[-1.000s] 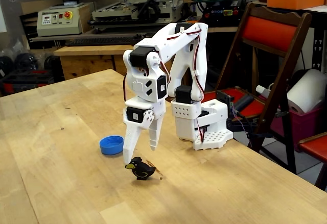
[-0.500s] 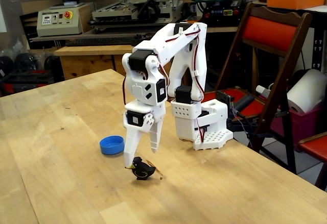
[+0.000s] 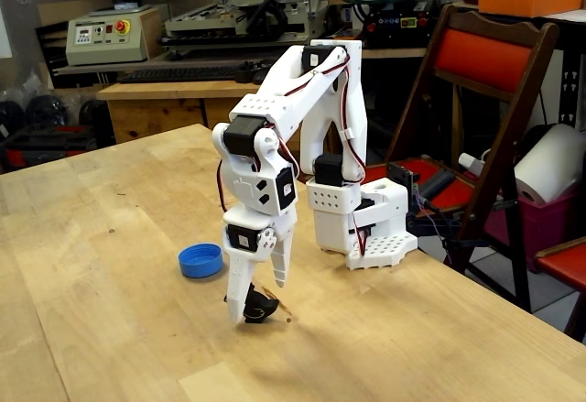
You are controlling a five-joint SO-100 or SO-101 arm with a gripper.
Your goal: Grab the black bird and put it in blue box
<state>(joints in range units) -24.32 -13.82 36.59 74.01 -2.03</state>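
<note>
In the fixed view, bare wooden table lies between the black bird and the blue box, with nothing standing on that stretch. The gripper straddles the bird with 1 finger on each side. The arm's white base stands behind, to the right.

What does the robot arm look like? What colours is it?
The arm is made of chunky white plastic pieces with black motor blocks at its joints. Thin red and dark cables loop along it. Its gripper has two long, pointed white fingers. It stands on a white base with little holes.
</note>
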